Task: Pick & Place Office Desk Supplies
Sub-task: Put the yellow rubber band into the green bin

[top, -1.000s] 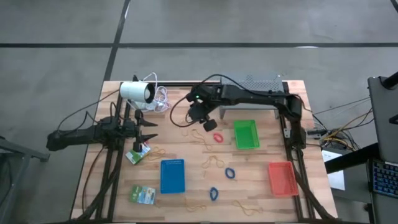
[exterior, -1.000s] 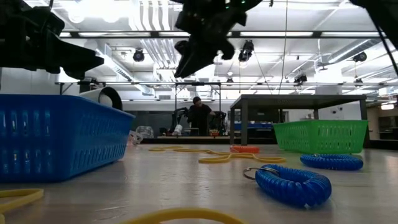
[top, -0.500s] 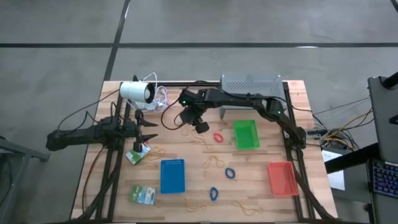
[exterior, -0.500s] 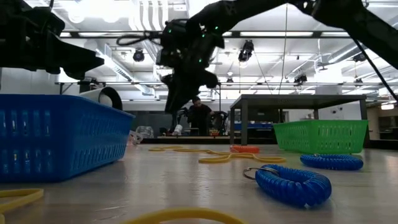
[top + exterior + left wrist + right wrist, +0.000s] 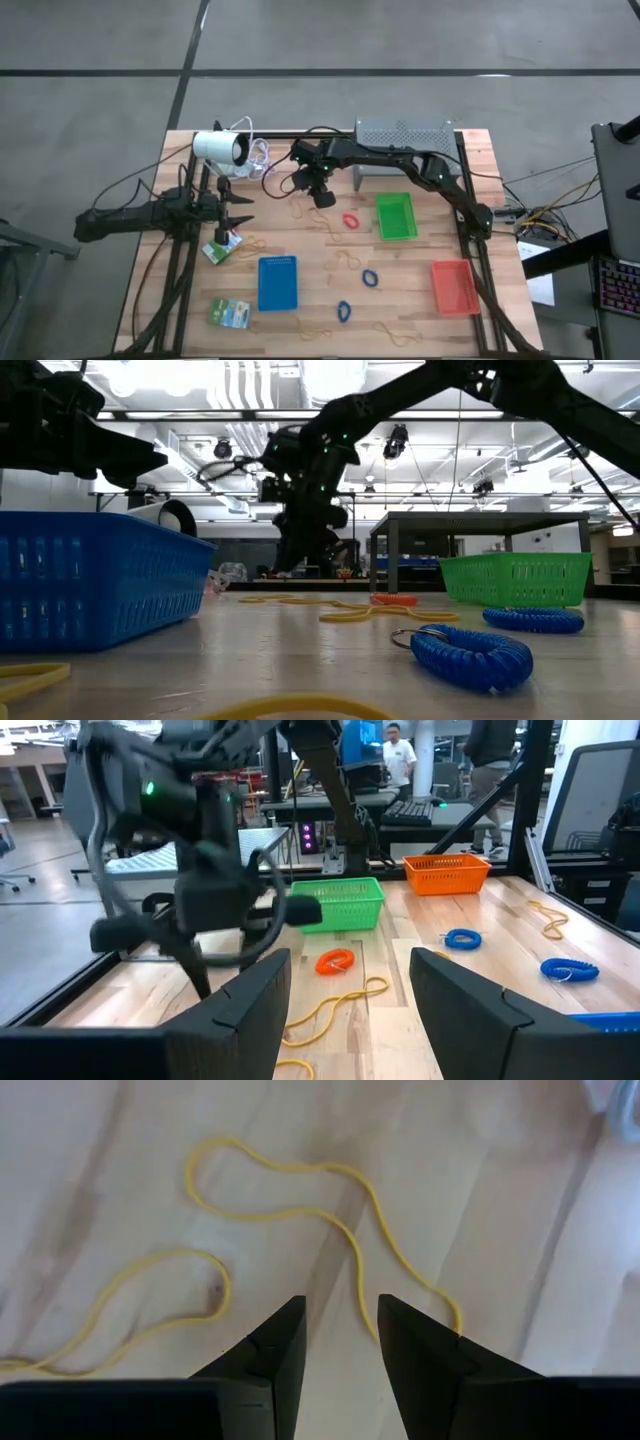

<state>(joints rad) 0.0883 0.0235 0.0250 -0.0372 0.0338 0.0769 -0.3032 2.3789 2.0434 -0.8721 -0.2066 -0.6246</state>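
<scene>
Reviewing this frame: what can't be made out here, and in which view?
- Rubber band, right wrist view: one end runs off the picture's edge; the right hand covers part of it.
- Green-and-white packets, high view: print too small to read.
- Blue tray, low view: its wall hides whatever is inside and behind.
- Left hand, left wrist view: lower parts of the fingers cut off by the edge.

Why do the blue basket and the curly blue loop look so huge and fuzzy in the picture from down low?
In the low view, the blue tray and blue coiled loop sit right by the camera, so they look big and soft. The ceiling lights glare white there. In the high view the same tray looks small, and the light is even.
</scene>
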